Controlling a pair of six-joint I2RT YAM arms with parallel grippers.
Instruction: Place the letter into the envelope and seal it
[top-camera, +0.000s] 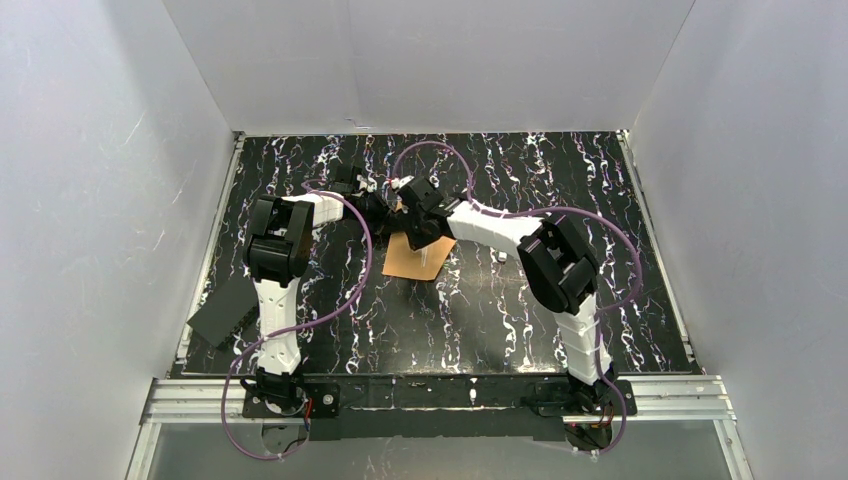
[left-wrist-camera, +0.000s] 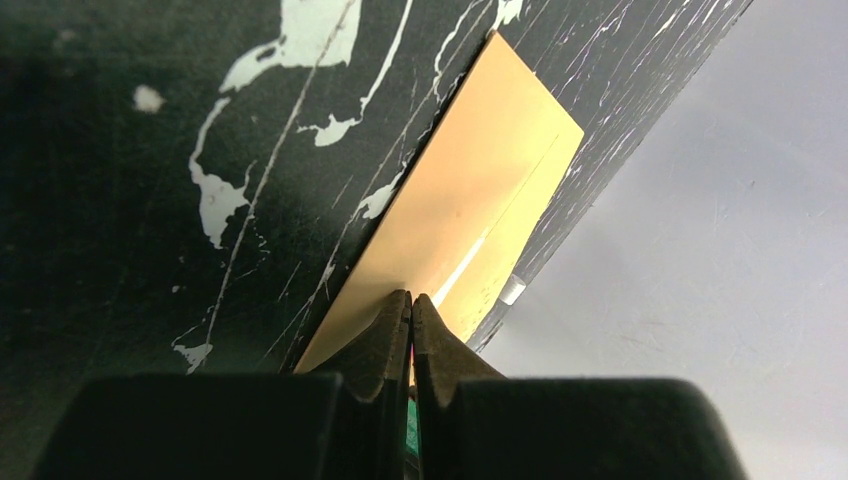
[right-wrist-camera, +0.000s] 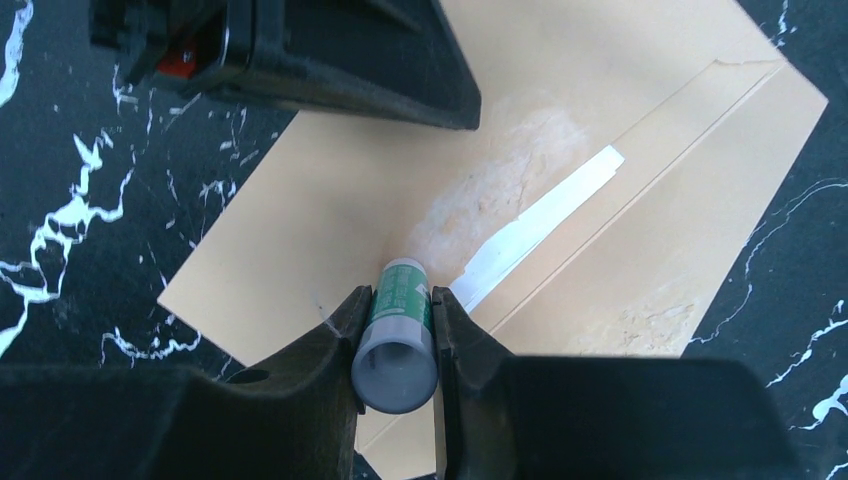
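Worktop (top-camera: 520, 310): black with white marbling, walled in by pale panels on three sides.
Envelope (top-camera: 412, 262): the orange-brown envelope lies flat near the middle of the worktop, turned at a slant. Its far corner is tucked under the two grippers, which meet over it.
Envelope surface: in the right wrist view a fold line runs across it, with a pale strip (right-wrist-camera: 545, 210) lying along that line. There are whitish, rubbed-looking patches beside the strip and further along the lower edge.
Left gripper (left-wrist-camera: 410, 305): the fingers are pressed together with no gap showing. The tips sit on the far left part of the envelope. I cannot tell whether the paper is caught between them or only pressed down.
Right gripper (right-wrist-camera: 398, 295): partly closed and clamped on a glue stick (right-wrist-camera: 398, 330).
Glue stick: a small tube with a green and white label. Its grey round end faces the wrist camera and its other end is down on the envelope, at the edge of the whitish patch and just beside the near end of the pale strip.
Arms: both reach inward from their bases, left and right, and the left gripper's dark body sits on the envelope just beyond the glue stick.
Left edge of the worktop: a dark flat sheet (top-camera: 222, 312) lies there, well apart from the envelope.
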